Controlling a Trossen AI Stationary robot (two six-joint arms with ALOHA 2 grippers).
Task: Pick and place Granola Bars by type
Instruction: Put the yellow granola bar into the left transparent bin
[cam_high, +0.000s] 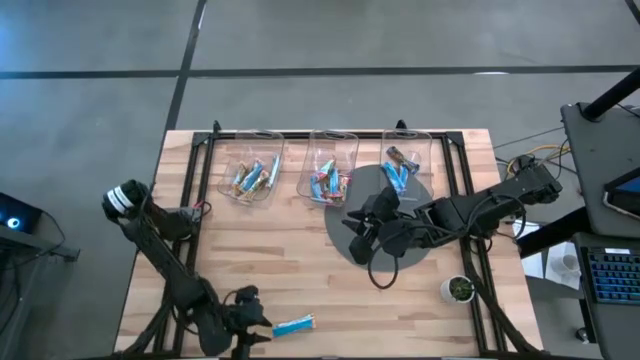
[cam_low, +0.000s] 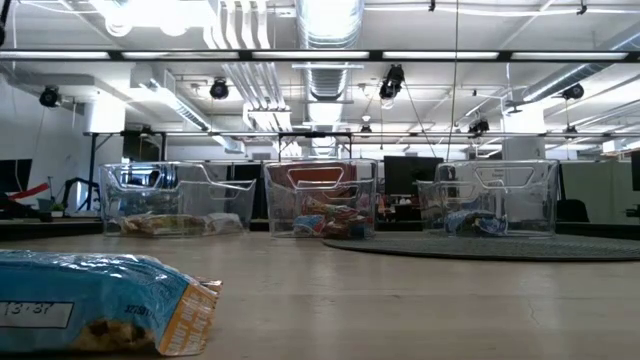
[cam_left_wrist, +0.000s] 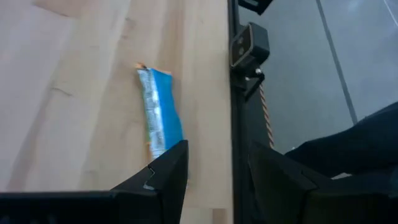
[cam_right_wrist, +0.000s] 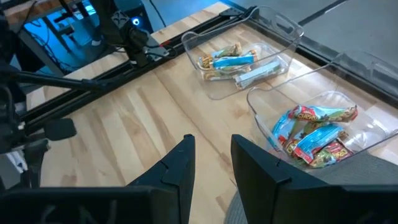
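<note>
One bright blue granola bar (cam_high: 293, 325) lies flat on the wood by the table's near edge; it also fills the low view's left foreground (cam_low: 100, 300). My left gripper (cam_high: 258, 322) is open just left of it. In the left wrist view the bar (cam_left_wrist: 158, 112) runs ahead of one finger, outside the gap of the gripper (cam_left_wrist: 214, 155). My right gripper (cam_high: 353, 228) hovers nearly shut over the grey mat, empty (cam_right_wrist: 211, 152). The other bars lie in three clear bins (cam_high: 250, 170) (cam_high: 328, 172) (cam_high: 405, 165) along the far edge. My left gripper has one fingertip (cam_left_wrist: 168, 165) near the blue bar's nearer end (cam_left_wrist: 155, 146), coming slanted down from the table's left. The fingertip hides that end, and whether it touches I cannot tell. The bar lies flat on the table.
A round grey mat (cam_high: 385, 215) lies under the right arm, in front of the middle and right bins (cam_right_wrist: 311, 134). A small white-and-green round thing (cam_high: 460, 290) sits near the right edge. A black frame rail (cam_left_wrist: 239, 93) runs along the near edge beside the bar. Bare wood spans the table's middle.
</note>
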